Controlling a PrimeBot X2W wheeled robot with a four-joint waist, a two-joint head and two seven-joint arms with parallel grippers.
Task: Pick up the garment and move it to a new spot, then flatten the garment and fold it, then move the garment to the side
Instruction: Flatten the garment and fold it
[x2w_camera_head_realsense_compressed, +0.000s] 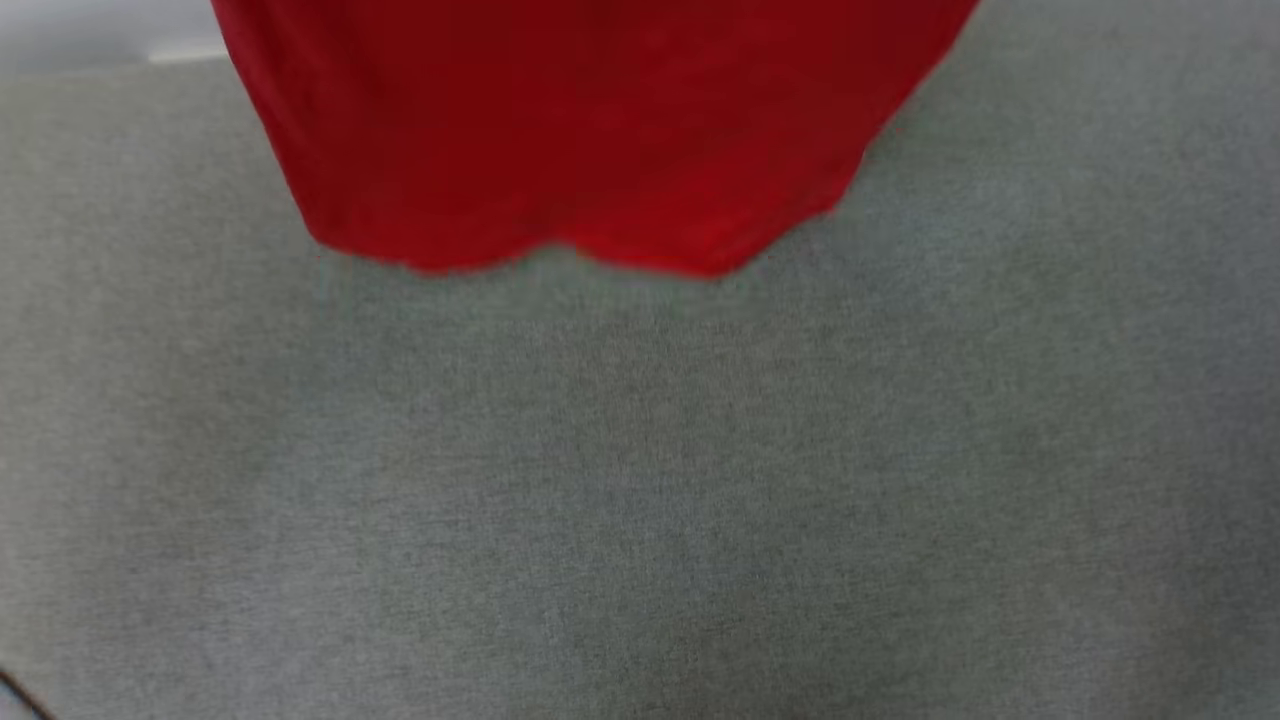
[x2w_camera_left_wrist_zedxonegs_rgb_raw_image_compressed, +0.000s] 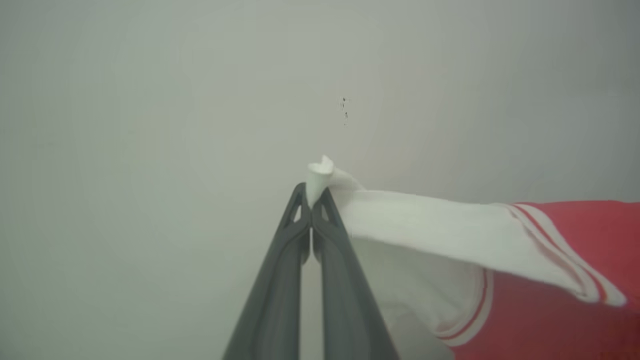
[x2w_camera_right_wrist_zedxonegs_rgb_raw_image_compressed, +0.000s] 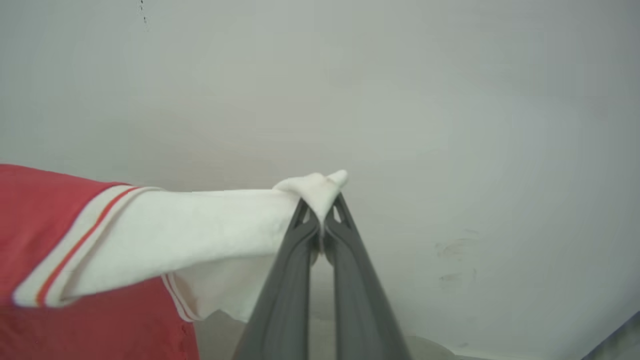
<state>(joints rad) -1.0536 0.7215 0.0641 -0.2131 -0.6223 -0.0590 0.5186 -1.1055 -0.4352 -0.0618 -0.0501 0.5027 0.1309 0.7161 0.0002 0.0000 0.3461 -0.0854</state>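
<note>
Between left gripper and right gripper: garment hangs spread, red hem near the grey surface.
Left grip: clamped tight on a white sleeve tip.
Right grip: pinched closed on the other sleeve's tip.
Risk: little cloth lies past either pinch, so pulling apart could slip one sleeve free.
Hidden: collar and front lettering; whether the hem touches the surface.
</note>
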